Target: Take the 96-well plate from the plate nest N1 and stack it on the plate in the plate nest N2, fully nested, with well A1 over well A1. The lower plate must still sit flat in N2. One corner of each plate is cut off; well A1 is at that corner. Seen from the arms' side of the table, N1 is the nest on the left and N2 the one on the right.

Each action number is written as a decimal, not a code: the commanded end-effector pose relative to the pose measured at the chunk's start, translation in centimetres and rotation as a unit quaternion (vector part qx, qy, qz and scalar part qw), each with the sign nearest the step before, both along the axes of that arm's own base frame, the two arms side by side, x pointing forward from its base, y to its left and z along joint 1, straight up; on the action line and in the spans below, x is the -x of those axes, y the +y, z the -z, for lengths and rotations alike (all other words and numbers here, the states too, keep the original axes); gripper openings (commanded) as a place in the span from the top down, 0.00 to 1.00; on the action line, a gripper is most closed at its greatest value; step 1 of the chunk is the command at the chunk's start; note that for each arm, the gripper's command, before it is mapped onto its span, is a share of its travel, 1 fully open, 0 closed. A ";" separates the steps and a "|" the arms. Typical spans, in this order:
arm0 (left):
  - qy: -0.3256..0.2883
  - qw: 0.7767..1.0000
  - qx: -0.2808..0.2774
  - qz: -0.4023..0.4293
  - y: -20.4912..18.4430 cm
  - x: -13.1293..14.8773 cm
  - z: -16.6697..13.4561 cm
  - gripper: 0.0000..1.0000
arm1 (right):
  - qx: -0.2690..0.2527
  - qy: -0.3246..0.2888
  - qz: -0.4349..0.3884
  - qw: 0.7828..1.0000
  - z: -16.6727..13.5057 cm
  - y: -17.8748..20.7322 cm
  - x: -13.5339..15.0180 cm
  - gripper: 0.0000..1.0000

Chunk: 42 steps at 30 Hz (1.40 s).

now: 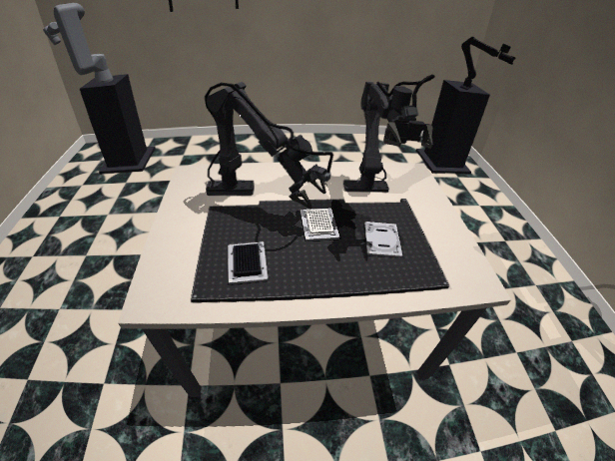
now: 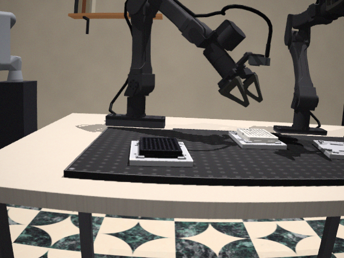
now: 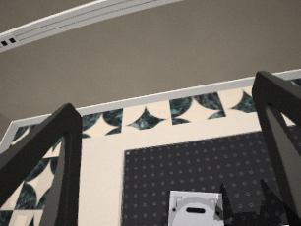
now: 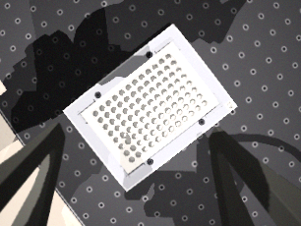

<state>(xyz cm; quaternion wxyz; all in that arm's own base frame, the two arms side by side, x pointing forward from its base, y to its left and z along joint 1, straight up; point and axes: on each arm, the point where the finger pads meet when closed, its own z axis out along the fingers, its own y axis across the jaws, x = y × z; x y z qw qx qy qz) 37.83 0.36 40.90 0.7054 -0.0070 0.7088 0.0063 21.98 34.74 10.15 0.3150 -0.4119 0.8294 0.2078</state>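
Observation:
A white 96-well plate sits in the middle nest on the black mat; it also shows in the exterior view and in the right wrist view. A black 96-well plate sits in a nest at the picture's left. A third nest is empty. My right gripper is open and empty, well above the white plate, toward its arm-side edge. My left gripper is open and empty, raised high near its arm's base.
The black dotted mat covers the table's middle. The two arm bases stand behind it. Two black pedestals with other arms stand on the floor behind the table.

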 end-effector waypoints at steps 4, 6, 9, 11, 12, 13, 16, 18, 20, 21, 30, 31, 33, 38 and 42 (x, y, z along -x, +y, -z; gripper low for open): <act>0.017 1.000 0.006 0.016 -0.5 -0.3 1.3 0.00 | -0.011 -0.007 0.009 1.000 -0.9 0.2 -0.1 0.00; 0.025 0.999 0.008 0.022 -0.9 0.0 1.3 0.00 | 0.000 0.004 0.017 1.000 -0.5 0.0 -0.1 0.00; 0.061 0.997 0.020 0.048 -2.5 1.9 2.0 0.00 | 0.030 0.037 0.053 0.997 0.8 -0.9 0.2 0.00; 0.084 0.993 0.027 0.074 -4.1 3.8 2.2 0.00 | 0.049 0.059 0.079 0.994 1.2 -1.2 0.2 0.00; 0.091 0.991 0.031 0.093 -5.2 5.2 2.0 0.00 | 0.059 0.073 0.096 0.991 1.3 -1.3 0.3 0.00; 0.096 0.989 0.034 0.112 -6.2 6.8 1.7 0.00 | 0.070 0.087 0.113 0.987 1.4 -1.3 0.3 0.00; 0.111 0.980 0.042 0.159 -8.1 10.9 1.3 0.00 | 0.097 0.121 0.156 0.976 1.6 -1.2 0.3 0.00; 0.118 0.976 0.045 0.180 -8.8 13.1 1.2 0.00 | 0.110 0.139 0.177 0.968 1.6 -1.0 0.3 0.00; 0.126 0.971 0.047 0.200 -9.3 15.1 1.2 0.00 | 0.122 0.156 0.198 0.960 1.7 -0.9 0.2 0.00; 0.126 0.971 0.047 0.200 -9.3 15.1 1.2 0.00 | 0.122 0.156 0.198 0.960 1.7 -0.9 0.2 0.00; 0.167 0.943 0.056 0.283 -9.8 23.7 2.6 0.00 | 0.180 0.243 0.295 0.906 2.2 -0.7 0.0 0.00; 0.170 0.940 0.057 0.292 -9.8 24.6 2.8 0.00 | 0.186 0.251 0.305 0.900 2.2 -0.6 0.0 0.00; 0.172 0.937 0.060 0.297 -9.3 25.9 3.0 0.00 | 0.197 0.267 0.324 0.886 2.3 -0.4 -0.1 0.00; 0.165 0.936 0.065 0.305 -8.6 27.7 3.0 0.00 | 0.214 0.293 0.356 0.861 2.5 0.1 -0.6 0.00; 0.153 0.928 0.063 0.334 -9.0 28.4 2.4 0.00 | 0.220 0.304 0.371 0.849 2.6 0.5 -0.9 0.00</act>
